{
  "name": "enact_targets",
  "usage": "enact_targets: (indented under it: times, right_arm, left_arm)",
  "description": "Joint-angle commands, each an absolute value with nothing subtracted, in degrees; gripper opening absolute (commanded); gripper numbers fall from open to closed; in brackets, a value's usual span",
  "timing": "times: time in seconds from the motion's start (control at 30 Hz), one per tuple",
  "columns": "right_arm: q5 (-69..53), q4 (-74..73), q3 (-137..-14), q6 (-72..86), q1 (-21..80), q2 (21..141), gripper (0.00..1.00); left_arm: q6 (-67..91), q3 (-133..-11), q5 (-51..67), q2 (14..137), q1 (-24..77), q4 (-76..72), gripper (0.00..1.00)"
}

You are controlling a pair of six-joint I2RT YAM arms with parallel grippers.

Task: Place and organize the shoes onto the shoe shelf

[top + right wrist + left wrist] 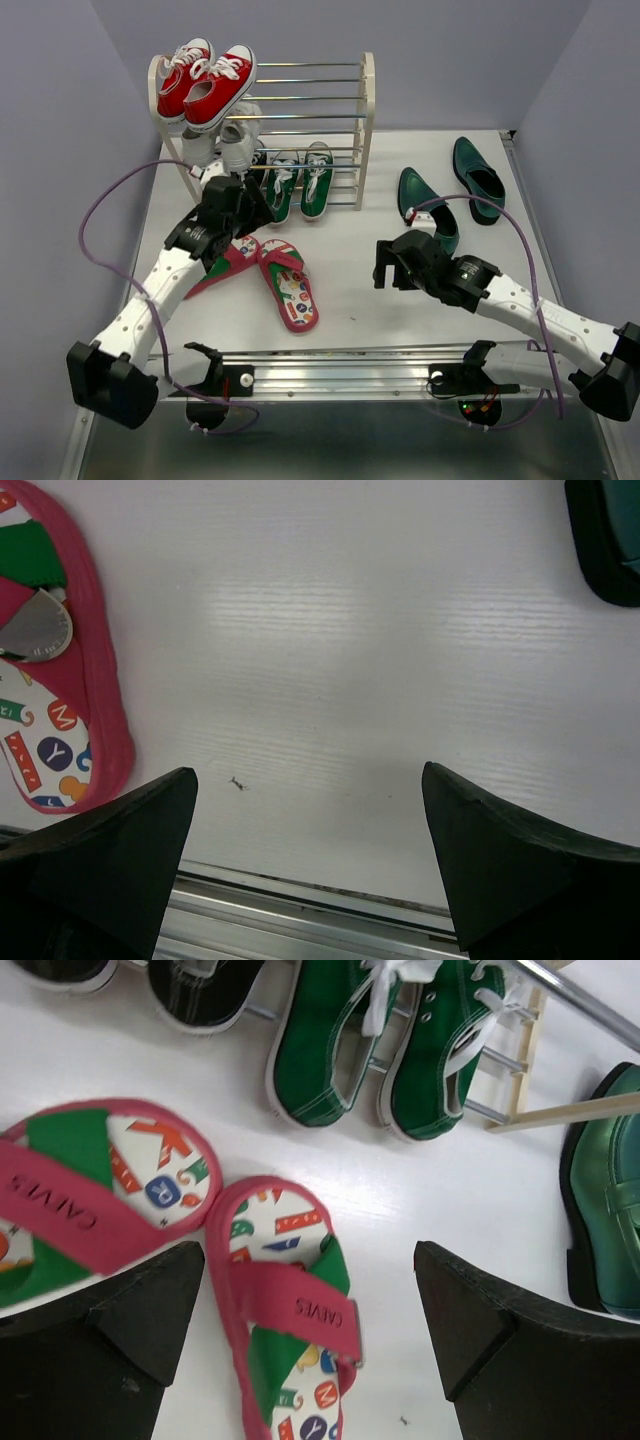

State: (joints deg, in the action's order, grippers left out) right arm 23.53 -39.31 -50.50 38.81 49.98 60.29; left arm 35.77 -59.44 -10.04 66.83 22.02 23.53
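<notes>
**Green sneakers are racked, flip-flops and loafers on the counter**

The shoe shelf [367,120] sits at the far left corner of the counter [350,300]. There are red sneakers [205,85] on the top tier and a whitish pair [235,140] below them. The green canvas sneakers [317,182] are side by side on the bottom tier, heels pointing at the near edge. The left wrist cam also catches some black sneakers [200,995] just left of the green ones.

The left hand [308,1250] hangs over the flip-flops [290,285], fingers spread wide with nothing pinched. Both flip-flops lie flat on the counter left of the middle, insoles up, toes close together. The left one is partly tucked under the arm in the top view.

The right hand [309,772] is spread too and empty. It's above bare counter toward the near edge, with one flip-flop's end to its left.

The loafers [428,205] are toward the far right corner, soles down, near each other but not touching. The closer one is just beside the right arm's wrist.
</notes>
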Motion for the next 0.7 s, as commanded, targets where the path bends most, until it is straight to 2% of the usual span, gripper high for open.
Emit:
enact_targets:
  times: [0.0,0.23,0.37,0.67]
  right_arm:
    - [17.1,-36.7,-48.9,37.5,50.2,58.7,1.00]
    - [14.2,-30.0,-46.8,36.0,53.4,61.6,1.00]
    - [14.9,-27.4,-47.9,35.7,57.6,65.8,1.00]
    - [16.9,-19.3,-50.6,38.4,63.3,75.6,1.00]
  left_arm:
    - [40.5,-55.5,-13.1,59.4,22.0,33.7,0.99]
    - [44.0,-49.2,-12.7,43.1,22.0,44.2,0.99]
    - [46.1,-47.1,-13.5,37.9,22.0,48.2,0.99]
    - [47.6,-43.2,-11.8,35.2,21.9,48.3,0.99]
